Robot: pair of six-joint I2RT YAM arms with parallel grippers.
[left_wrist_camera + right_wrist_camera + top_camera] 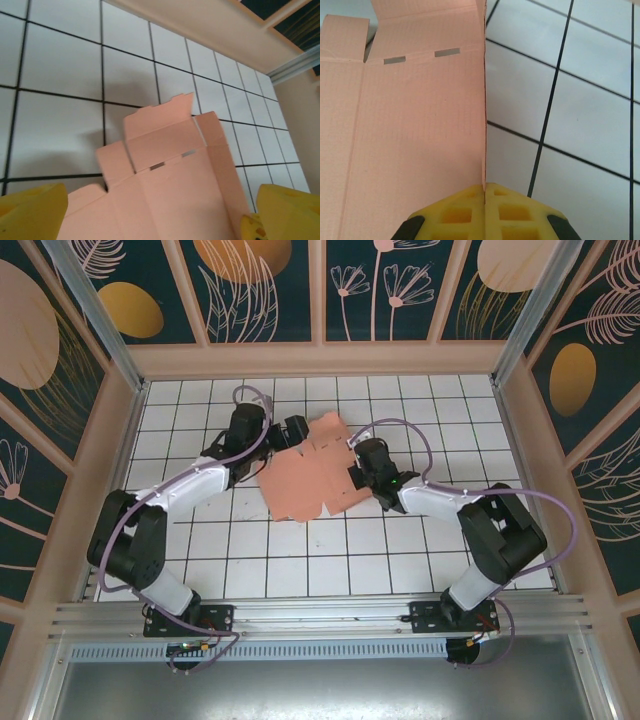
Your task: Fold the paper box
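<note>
Salmon-pink thin-card paper box blank [305, 480] lies unfolded near the middle of the white tiled table [400, 560], with its flaps spread.

Left gripper [293, 432] is at the blank's far left edge. In the left wrist view the left gripper [159, 212] is released, its yellow fingertips [32, 210] wide apart. The paper box blank [170, 175] runs between them, with notched flaps at its far end. I cannot tell whether either fingertip touches the card.

Right gripper [352, 478] is at the blank's right side. In the right wrist view the right gripper [485, 192] is clenched on the right-hand edge of the paper box blank [420, 125], yellow pads [457, 215] pressed together with the card edge between them. Two small rectangular slots [447, 52] sit along a crease near the far end.
</note>
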